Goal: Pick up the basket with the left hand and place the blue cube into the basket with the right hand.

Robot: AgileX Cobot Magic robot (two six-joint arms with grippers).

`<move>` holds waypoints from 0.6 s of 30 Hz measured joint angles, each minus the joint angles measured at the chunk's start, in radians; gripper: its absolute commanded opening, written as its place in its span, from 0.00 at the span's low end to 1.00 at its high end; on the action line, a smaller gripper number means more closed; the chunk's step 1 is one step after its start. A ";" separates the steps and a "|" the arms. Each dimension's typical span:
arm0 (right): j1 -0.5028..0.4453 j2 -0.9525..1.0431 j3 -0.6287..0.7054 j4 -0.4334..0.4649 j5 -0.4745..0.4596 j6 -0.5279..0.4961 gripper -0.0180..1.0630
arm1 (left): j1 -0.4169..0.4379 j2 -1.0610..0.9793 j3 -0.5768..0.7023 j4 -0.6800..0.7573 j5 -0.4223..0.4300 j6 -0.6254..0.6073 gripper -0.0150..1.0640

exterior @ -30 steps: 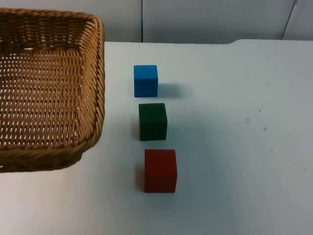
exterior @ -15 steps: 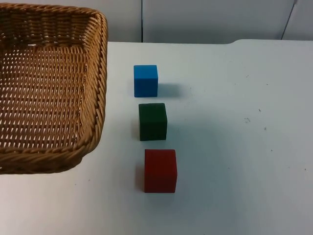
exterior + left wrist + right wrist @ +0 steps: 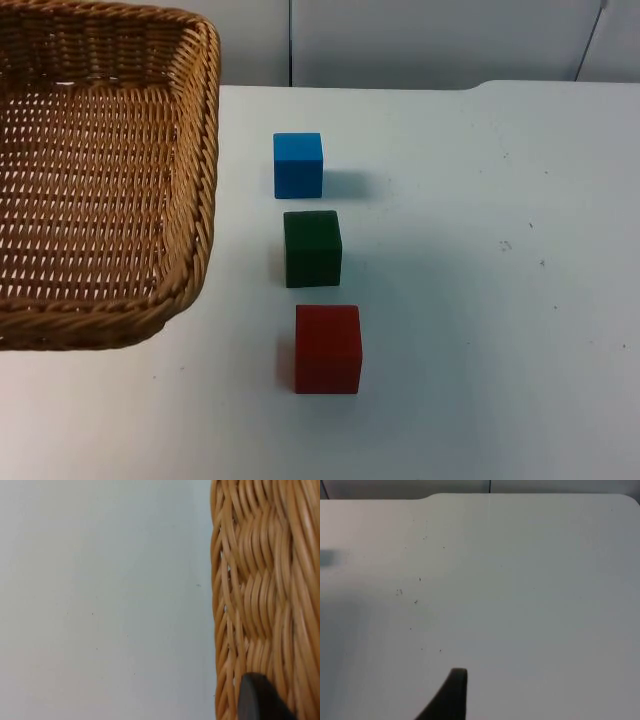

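Now basket [image 3: 100, 180] hangs raised at table's [image 3: 480, 250] left, left gripper [image 3: 260, 700] at its rim, likely pinching it, ready to receive. Blue cube [image 3: 298, 164] sits beside basket, untouched. Right gripper [image 3: 452, 695] waits over bare table; grip state unclear.

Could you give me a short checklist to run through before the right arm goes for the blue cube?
1. Basket off the table: ok, it looks raised at the table's left side.
2. Left gripper's fingertip at the wicker wall: ok; firmness of the grip: cannot tell.
3. Blue cube free to grasp: ok, it sits apart from the green cube in front of it.
4. Red cube out of the way: ok, nearest end of the row.
5. Right gripper's fingertip above bare table, not yet at the cube: not ok.
6. Basket empty: ok as far as visible.
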 measured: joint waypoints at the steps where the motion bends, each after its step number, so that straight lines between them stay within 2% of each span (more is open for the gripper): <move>1: 0.000 0.000 0.000 0.000 0.000 0.000 0.98 | 0.000 0.000 0.000 0.000 0.000 0.000 0.01; 18: 0.000 0.000 0.000 0.000 0.000 0.002 0.98 | 0.000 0.000 0.000 0.000 0.000 0.004 0.01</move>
